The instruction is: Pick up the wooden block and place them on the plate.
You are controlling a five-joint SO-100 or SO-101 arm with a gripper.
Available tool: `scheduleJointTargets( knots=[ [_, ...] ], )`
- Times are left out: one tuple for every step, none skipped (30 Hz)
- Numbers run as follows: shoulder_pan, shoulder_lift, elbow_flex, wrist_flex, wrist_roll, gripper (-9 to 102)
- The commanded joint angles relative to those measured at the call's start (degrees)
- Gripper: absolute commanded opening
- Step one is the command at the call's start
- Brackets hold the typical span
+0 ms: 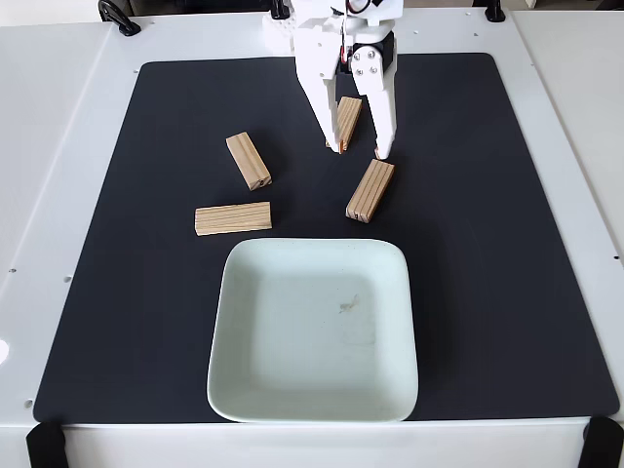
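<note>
On a black mat (487, 244) atop a white table (58, 146), the white gripper (362, 151) stands with its jaws partly open, straddling the farthest wooden block (348, 119) without closing on it. Three more blocks lie apart on the mat: one (370, 190) just below the gripper, two (249, 160) (233, 218) to the left. The mint-green plate (244, 390) holds none; all four placements appear to remain.

Your arm is white plastic, reaching in from the far edge of the black mat (468, 195). Its gripper (362, 151) has two long, tapering white fingers. Just above them you'll see a black motor block with small silver screws, plus a red wire near the top.
</note>
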Motion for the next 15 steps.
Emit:
scheduleJointTargets(
  knots=[
    [-0.1, 0.2, -0.5, -0.8, -1.7, 32],
    [-0.3, 0.2, -0.4, -0.5, -1.8, 33],
    [-0.4, 0.1, -0.2, -0.4, -1.8, 34],
    [-0.4, 0.1, 0.0, -0.4, -1.8, 34],
    [-0.6, 0.0, 0.3, -0.4, -1.8, 34],
    [-1.2, -0.1, 0.4, -0.5, -1.7, 34],
    [-1.6, -0.4, 0.4, -0.5, -1.7, 34],
    [-1.8, -1.1, 0.4, -0.5, -1.6, 34],
    [-2.0, -1.9, 0.1, -0.5, -1.5, 34],
    [-2.1, -2.9, -0.4, -0.6, -0.6, 34],
    [-2.2, -3.7, -0.6, -1.1, 0.5, 34],
    [-2.3, -4.6, -1.3, -1.1, 1.1, 34],
    [-2.3, -5.6, -2.4, -1.1, 1.9, 34],
    [-2.4, -6.8, -3.3, -1.1, 2.4, 34],
    [-2.7, -7.9, -4.4, -1.1, 2.5, 34]
  ],
)
